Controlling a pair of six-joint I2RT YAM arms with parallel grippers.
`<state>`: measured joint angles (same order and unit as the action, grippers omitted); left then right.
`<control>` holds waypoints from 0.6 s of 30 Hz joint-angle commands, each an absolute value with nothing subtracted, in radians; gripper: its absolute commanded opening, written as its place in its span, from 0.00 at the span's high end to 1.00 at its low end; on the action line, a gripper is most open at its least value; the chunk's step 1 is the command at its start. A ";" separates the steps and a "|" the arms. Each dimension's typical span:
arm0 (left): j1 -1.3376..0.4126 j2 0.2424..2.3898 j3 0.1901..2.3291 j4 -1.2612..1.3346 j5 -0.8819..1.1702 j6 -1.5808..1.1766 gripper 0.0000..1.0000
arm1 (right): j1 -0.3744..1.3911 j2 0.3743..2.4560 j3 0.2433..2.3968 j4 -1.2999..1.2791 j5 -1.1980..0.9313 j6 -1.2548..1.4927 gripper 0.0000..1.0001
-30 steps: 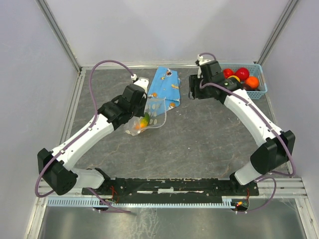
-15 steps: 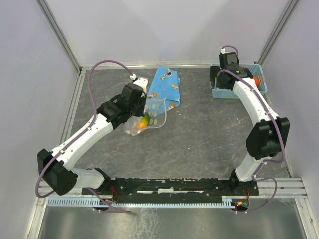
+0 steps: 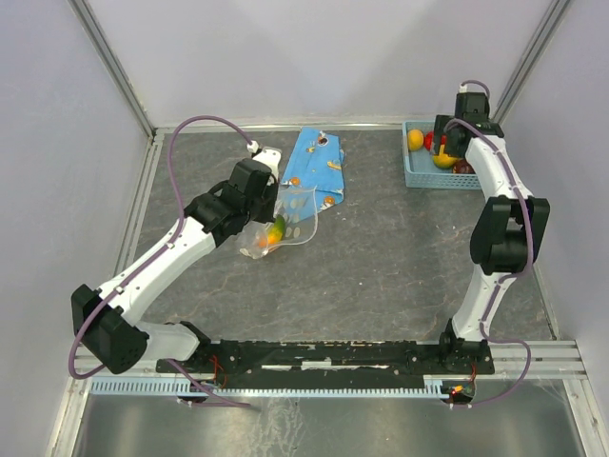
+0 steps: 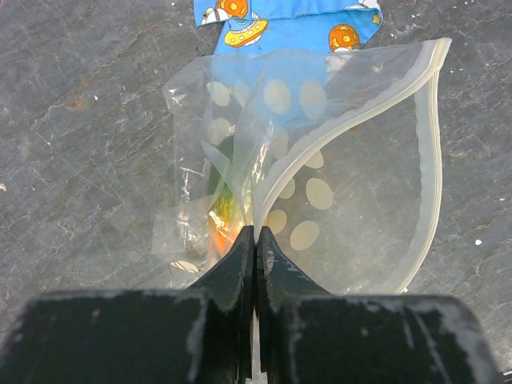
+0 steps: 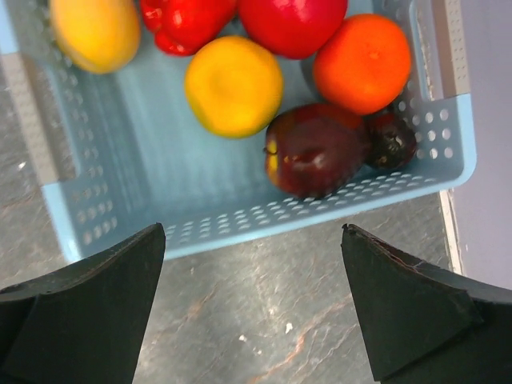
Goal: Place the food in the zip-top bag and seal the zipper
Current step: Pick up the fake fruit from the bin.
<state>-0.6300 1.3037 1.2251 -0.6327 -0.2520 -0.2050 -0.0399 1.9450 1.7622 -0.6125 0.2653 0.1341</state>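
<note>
**Item 1, left gripper** (image 4: 254,234): jaws pressed together on a fold of the zip-top bag (image 4: 344,192) near its mouth. The pinch apparently lifts one lip so the opening gapes for loading.

**Item 2, zip-top bag:** lies at 9 o'clock of the table (image 3: 381,276) centre. The blue wrapper (image 4: 280,20) is touching it at 12 o'clock.

**Item 3, zipper** (image 4: 433,144): unsealed, curving open along the bag's 3 o'clock edge.

**Item 4, food, bagged:** an orange and green piece (image 4: 221,218) sits deep in the bag.

**Item 5, food, unbagged:** yellow fruit (image 5: 234,84), orange fruit (image 5: 362,62), dark purple fruit (image 5: 316,148) and red fruit (image 5: 292,18) are in the mesh basket (image 5: 104,200) at the table's 1 o'clock corner.

**Item 6, right gripper** (image 5: 252,236): spread wide and empty above the basket's near wall, likely lining up a pick.

**Status:** loading looks partly done and sealing not begun.
</note>
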 commanded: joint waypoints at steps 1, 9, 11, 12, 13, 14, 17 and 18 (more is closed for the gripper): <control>-0.623 1.288 1.227 -0.588 -0.236 -0.163 0.97 | -0.085 2.013 1.839 -0.554 0.245 0.101 0.01; -0.617 1.307 1.227 -0.590 -0.208 -0.163 0.97 | -0.142 2.123 1.880 -0.511 0.220 0.055 0.01; -0.617 1.313 1.227 -0.590 -0.209 -0.163 0.97 | -0.149 2.152 1.897 -0.501 0.212 0.039 0.01; -0.616 1.315 1.226 -0.590 -0.209 -0.161 0.97 | -0.151 2.168 1.907 -0.497 0.208 0.031 0.01; -0.615 1.317 1.226 -0.589 -0.210 -0.161 0.97 | -0.154 2.185 1.918 -0.496 0.205 0.021 0.01; -0.615 1.321 1.226 -0.589 -0.212 -0.161 0.97 | -0.157 2.203 1.931 -0.496 0.202 0.014 0.01; -0.614 1.333 1.226 -0.592 -0.213 -0.159 0.97 | -0.167 2.254 1.967 -0.495 0.190 0.000 0.01; -0.613 1.335 1.227 -0.592 -0.212 -0.160 0.97 | -0.171 2.266 1.975 -0.497 0.185 0.002 0.01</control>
<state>-0.6228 1.3247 1.2217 -0.6292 -0.2253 -0.2047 -0.1593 2.2250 1.8996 -0.5388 0.2104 0.0341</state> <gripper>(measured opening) 0.043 0.991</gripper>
